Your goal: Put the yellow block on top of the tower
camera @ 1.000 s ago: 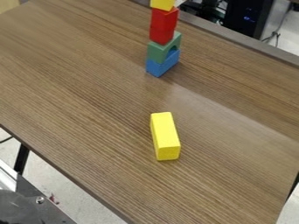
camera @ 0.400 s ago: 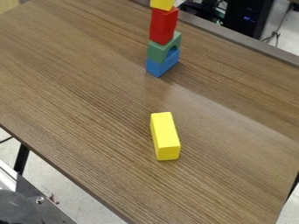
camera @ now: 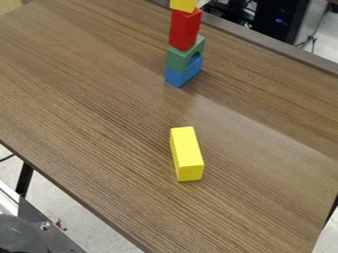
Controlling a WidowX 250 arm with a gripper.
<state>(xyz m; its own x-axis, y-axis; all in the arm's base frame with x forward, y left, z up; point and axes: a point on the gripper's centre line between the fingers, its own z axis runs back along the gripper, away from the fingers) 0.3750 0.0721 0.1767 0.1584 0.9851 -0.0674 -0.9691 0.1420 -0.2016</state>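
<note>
Brown table (camera: 99,99) | yellow block (camera: 187,154), tower (camera: 183,30) on it | pale floor (camera: 56,205), black case (camera: 278,22)

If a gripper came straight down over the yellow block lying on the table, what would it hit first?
Probably the top of the long yellow block; the way looks free, though height is hard to judge. The tower stands apart, farther back.

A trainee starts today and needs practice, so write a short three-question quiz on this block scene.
1. True or false: the long yellow rectangular block lies on the wood-grain table, apart from the tower.
2. Which colour sits directly on top of the green arched block? A) white B) red C) purple
3. Fill in: the colour at the very bottom of the tower is ____.
Key: 1 true; 2 B; 3 blue
</note>
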